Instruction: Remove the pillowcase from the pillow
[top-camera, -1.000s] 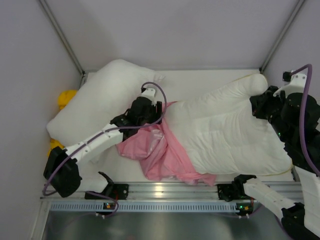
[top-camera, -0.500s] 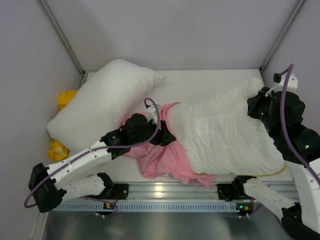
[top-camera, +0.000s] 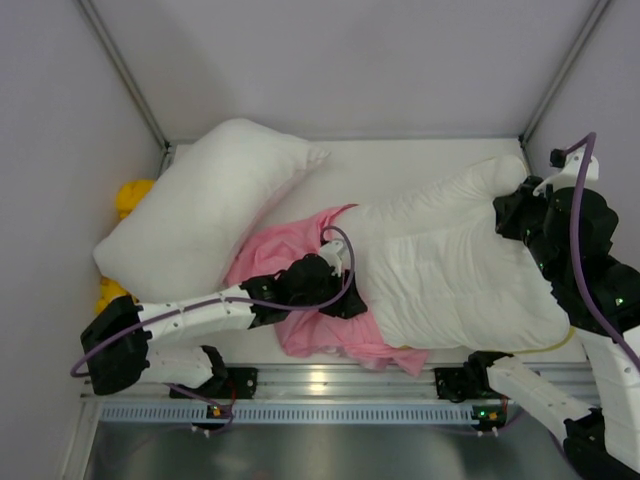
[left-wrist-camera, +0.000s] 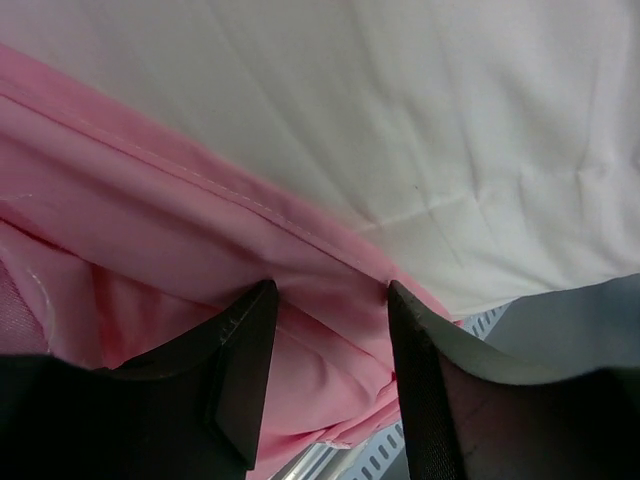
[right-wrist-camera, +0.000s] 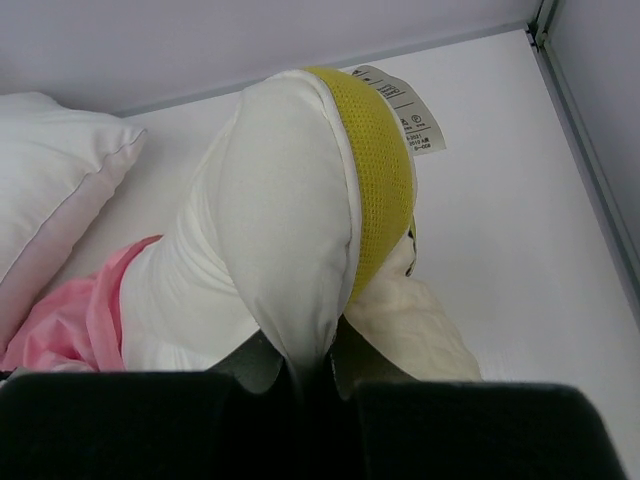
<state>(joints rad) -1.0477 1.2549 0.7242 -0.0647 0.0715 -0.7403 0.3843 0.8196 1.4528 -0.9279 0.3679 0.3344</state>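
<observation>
The white pillow (top-camera: 450, 265) lies across the middle and right of the table. Its left end is still inside the bunched pink pillowcase (top-camera: 285, 250). My left gripper (top-camera: 348, 302) is low over the pink cloth, close to the pillow's near-left edge. In the left wrist view it (left-wrist-camera: 330, 292) stands open, with a fold of pillowcase (left-wrist-camera: 150, 220) between the black fingers (left-wrist-camera: 245, 350) and nothing pinched. My right gripper (top-camera: 515, 215) is at the pillow's far right corner. In the right wrist view it (right-wrist-camera: 312, 362) is shut on white pillow (right-wrist-camera: 270, 200) fabric beside the yellow band (right-wrist-camera: 380, 170).
A second, plain white pillow (top-camera: 200, 215) lies at the back left, with yellow cloth (top-camera: 130, 195) wedged behind it against the left wall. A metal rail (top-camera: 330, 380) runs along the near edge. Enclosure walls close in on the left, back and right.
My left arm has swung from the top of the pillowcase down and to the right, so it now sits over the near pink folds. The right gripper kept its hold and barely shifted.
</observation>
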